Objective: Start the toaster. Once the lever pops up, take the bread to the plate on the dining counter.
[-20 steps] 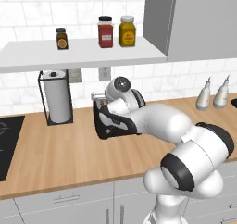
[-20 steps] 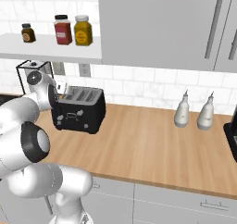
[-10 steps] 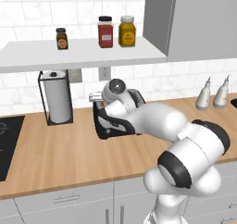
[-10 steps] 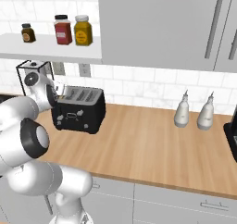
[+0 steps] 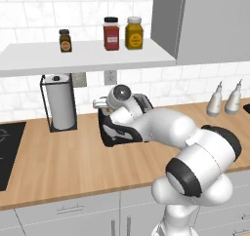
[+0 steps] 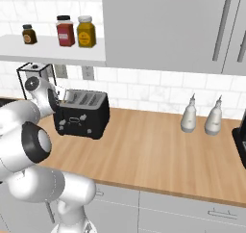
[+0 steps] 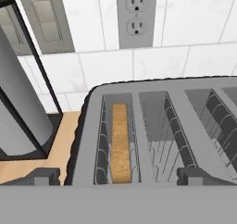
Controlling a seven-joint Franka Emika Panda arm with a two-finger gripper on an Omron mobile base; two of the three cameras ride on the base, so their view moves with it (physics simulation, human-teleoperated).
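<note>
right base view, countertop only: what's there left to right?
paper towel holder → toaster → first pale bottle → second pale bottle → dark appliance at the right edge

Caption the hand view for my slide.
Gripper poised above the toaster, bread sitting in its leftmost slot.

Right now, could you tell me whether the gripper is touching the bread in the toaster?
Apart. In the hand view the bread sits down inside the toaster's leftmost slot, while the gripper has its fingertips at the near edge, one on each side of that slot, above the slice.
</note>
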